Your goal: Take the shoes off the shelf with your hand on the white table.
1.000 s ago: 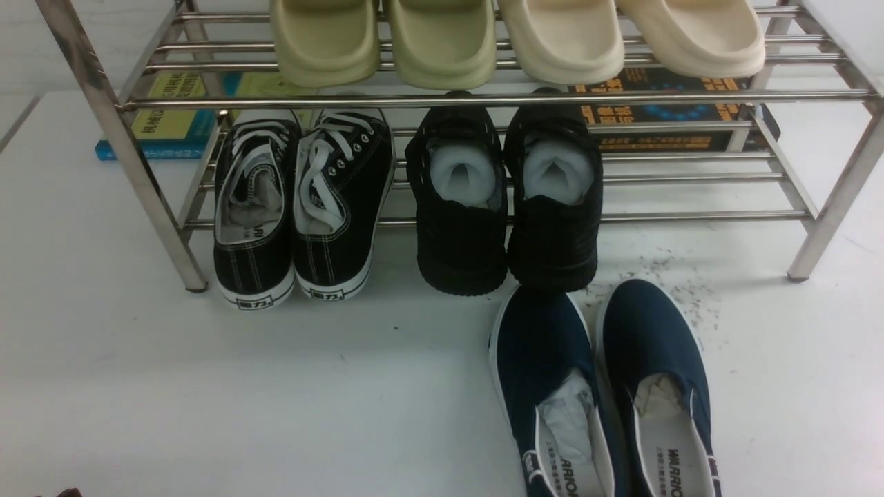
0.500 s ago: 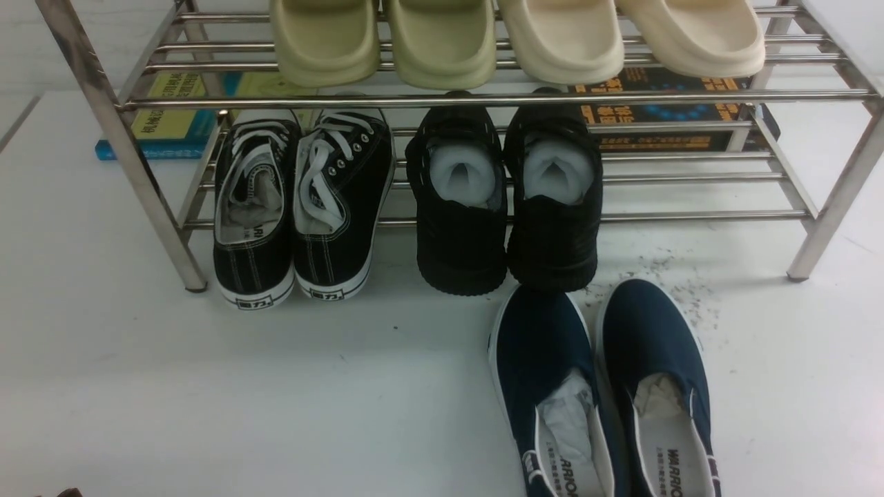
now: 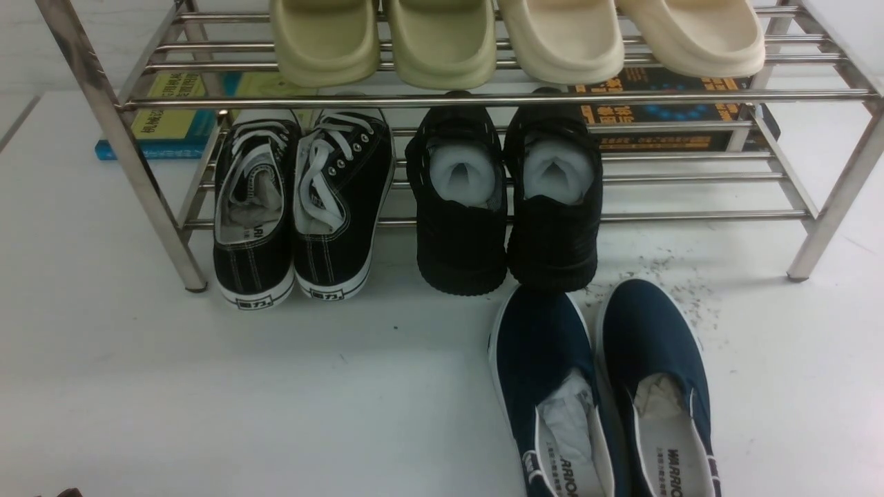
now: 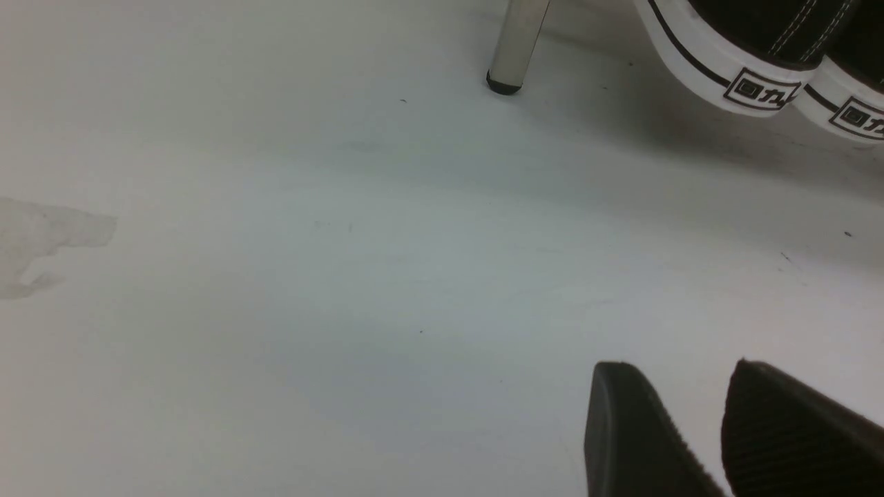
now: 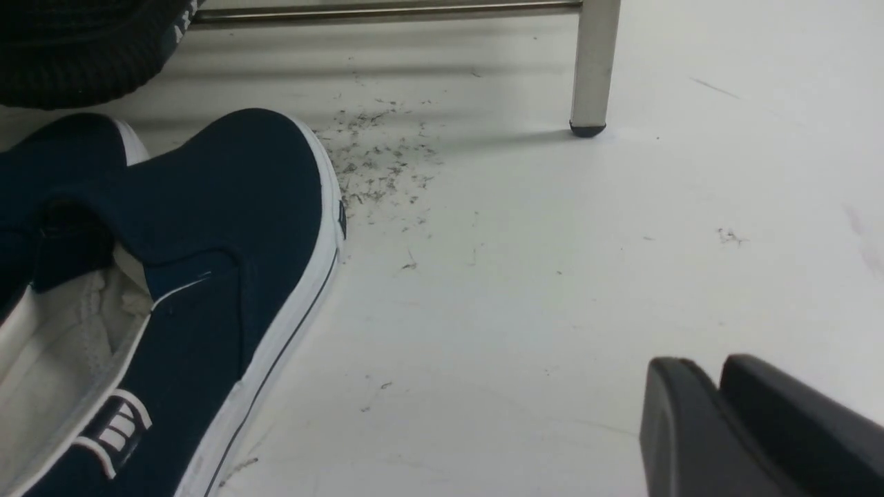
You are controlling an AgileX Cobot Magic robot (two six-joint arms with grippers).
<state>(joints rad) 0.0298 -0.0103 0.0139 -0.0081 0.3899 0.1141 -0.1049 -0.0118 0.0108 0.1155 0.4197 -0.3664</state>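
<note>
Nothing moved; shoes (image 3: 601,393) toes shelfward (image 3: 836,200).

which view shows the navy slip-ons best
The front view: both navy slip-ons lie side by side on the white table, toes toward the shelf. The right wrist view shows one closely and part of the other; the left wrist view shows neither.

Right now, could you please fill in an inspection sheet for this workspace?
Surface: white table, dark grey scuffs.
Job's things: navy shoes on the table, off the shelf.
Clutter: black lace-ups, all-black shoes, slippers, books.
Grippers: left gripper slightly parted, empty; right gripper jaws nearly together, empty, apart from the shoes.
Cables: nothing seen.
Surroundings: white wall behind the shelf.
</note>
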